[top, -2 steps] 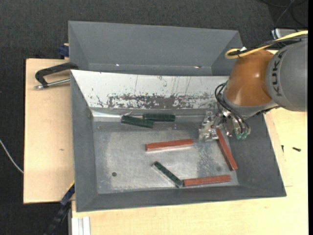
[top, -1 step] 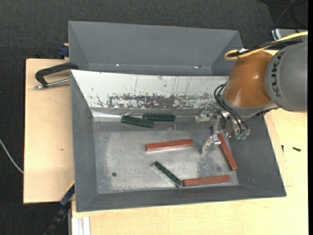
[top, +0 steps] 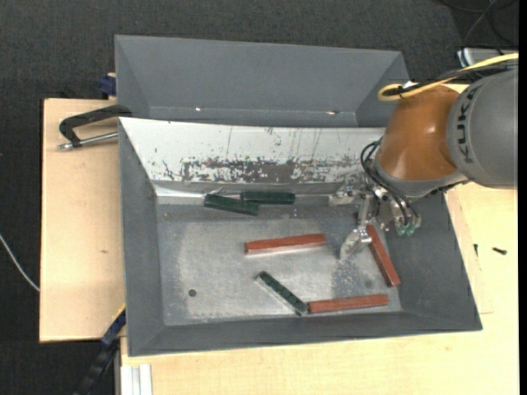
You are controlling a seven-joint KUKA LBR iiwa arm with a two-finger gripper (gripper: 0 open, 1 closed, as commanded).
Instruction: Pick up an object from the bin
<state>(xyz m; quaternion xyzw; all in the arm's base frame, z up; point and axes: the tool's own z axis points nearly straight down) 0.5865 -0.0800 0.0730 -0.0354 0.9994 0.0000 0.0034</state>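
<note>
gripper [top: 360, 237] hovering in the bin's [top: 140, 245] right part | sitting just beside a slanted red-brown bar [top: 385, 263] | spread or pressed together — cannot tell

I see a grey arm [top: 498, 130] with dark KUKA lettering on its side, a glossy rounded orange cover [top: 416, 142] at its wrist, a yellow cable [top: 445, 76] running over the top, and a small silvery metal gripper [top: 359, 239] trailing thin black wires

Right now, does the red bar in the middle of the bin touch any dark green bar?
No, the middle red bar lies alone, with bare bin floor all round it.
</note>
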